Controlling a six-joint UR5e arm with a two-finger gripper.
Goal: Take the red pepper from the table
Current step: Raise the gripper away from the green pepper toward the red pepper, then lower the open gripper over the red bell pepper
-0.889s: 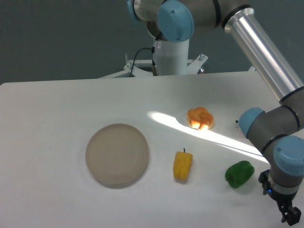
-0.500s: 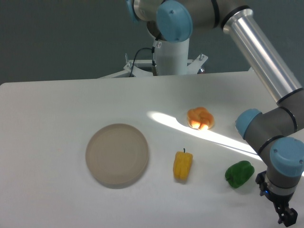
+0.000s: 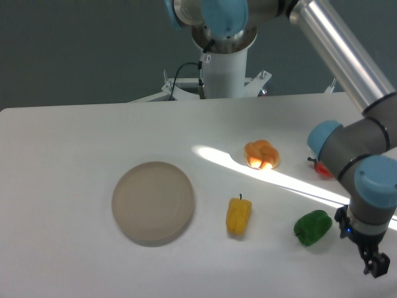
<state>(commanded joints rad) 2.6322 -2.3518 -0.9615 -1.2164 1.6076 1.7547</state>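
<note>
Only a sliver of the red pepper (image 3: 321,168) shows on the white table (image 3: 74,143), at the right side; the arm's grey-and-blue wrist joint hides most of it. My gripper (image 3: 376,267) hangs well above the table's front right corner, well in front of the red pepper and just right of the green pepper (image 3: 312,227). Its dark fingers are wide open with nothing between them.
A round beige-grey plate (image 3: 153,202) lies left of centre. A yellow pepper (image 3: 239,215) lies in the middle front, and an orange lobed pepper (image 3: 261,154) sits in a bright streak of light behind it. The arm's base stands at the far edge.
The wrist and gripper have risen and shifted a little away from the front edge. A red edge of the pepper now shows beside the wrist joint where none showed before.
</note>
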